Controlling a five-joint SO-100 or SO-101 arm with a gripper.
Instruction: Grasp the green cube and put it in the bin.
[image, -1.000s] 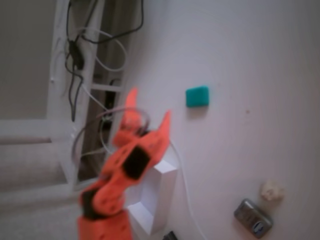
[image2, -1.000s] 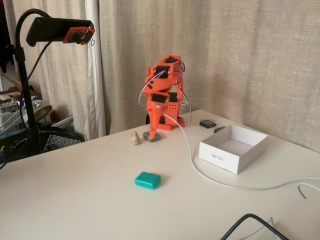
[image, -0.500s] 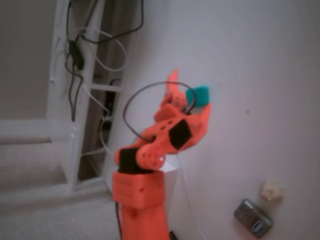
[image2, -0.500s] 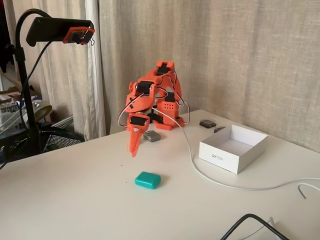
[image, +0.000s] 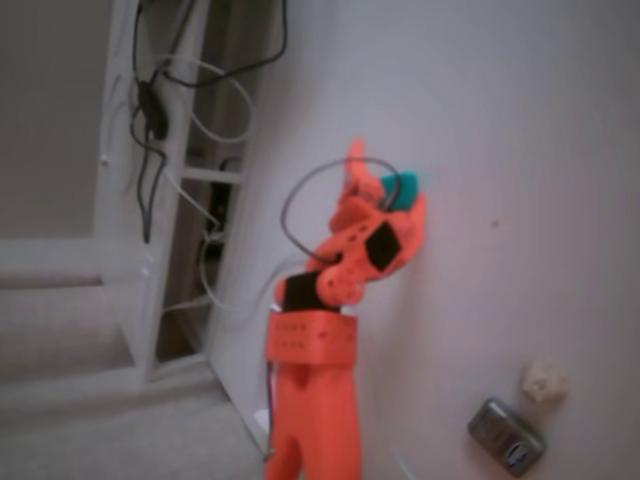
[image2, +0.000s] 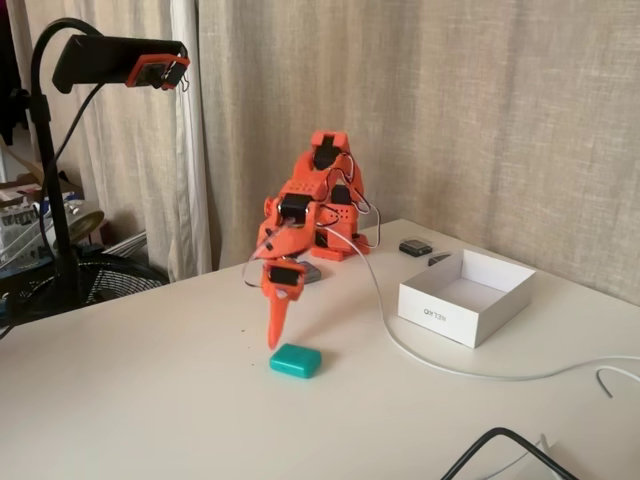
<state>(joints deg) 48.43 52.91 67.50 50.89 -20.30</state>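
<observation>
White matte table (image2: 150, 400) in front of beige woven curtains (image2: 480, 120); a camera on a black gooseneck stand (image2: 110, 60) sits off the table's left edge in a fixed view. Green cube (image2: 296, 360) lies flat mid-table toward the front: teal, smooth, flattish, with rounded corners, long axis running left-right with a slight slant. In a fixed view from above the green cube (image: 405, 188) is partly hidden behind the arm. Orange plastic gripper (image2: 277, 338) points tip-down, just above the cube's left end, not gripping it. Fingers look spread in a fixed view (image: 383, 195), though blurry; holding nothing. Bin (image2: 466, 296), a white thin-walled cardboard box, open top, empty, sits toward the right edge, well apart from the cube. White cable (image2: 420, 355) runs across the table between them. Grey metallic tin (image: 507, 437) and a beige lumpy ball (image: 543, 381) are near the arm's base.
</observation>
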